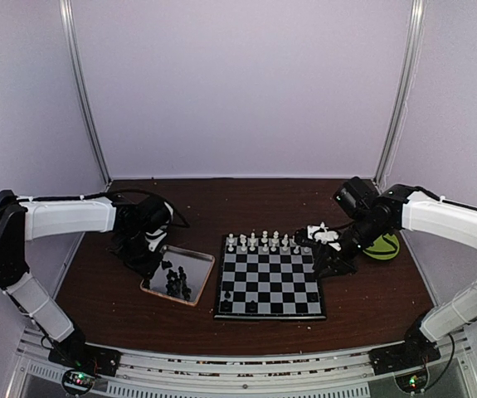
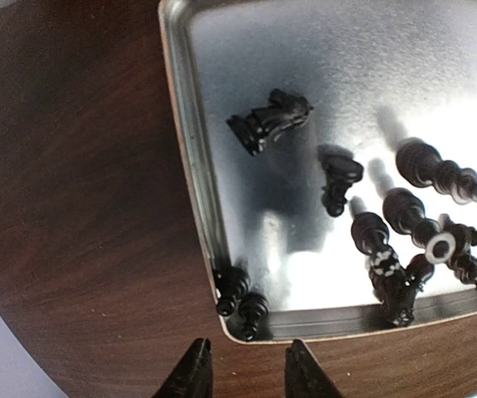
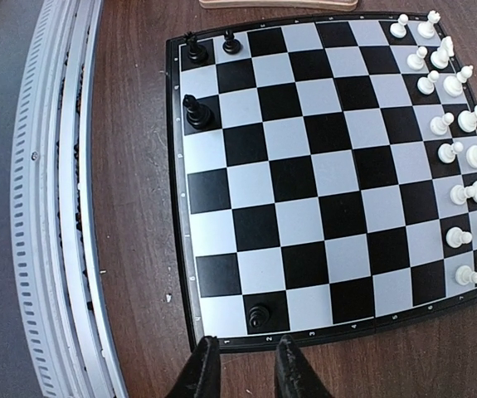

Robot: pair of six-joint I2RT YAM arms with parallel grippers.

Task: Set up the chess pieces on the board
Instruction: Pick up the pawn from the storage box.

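Robot lab cell: plain white walls (image 1: 238, 83), aluminium frame poles (image 1: 85, 91)

Count on hand: one board (image 3: 304, 224), one tray (image 2: 304, 50), four black chess pieces (image 3: 195, 112) on the squares, roughly sixteen white chess pieces (image 3: 468, 118) – two rows – and at least nine black ones in the tray.

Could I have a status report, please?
Left gripper open, empty, by tray; right gripper same, by board. White pieces placed; four black pieces on board, rest in tray. Nothing blocking.
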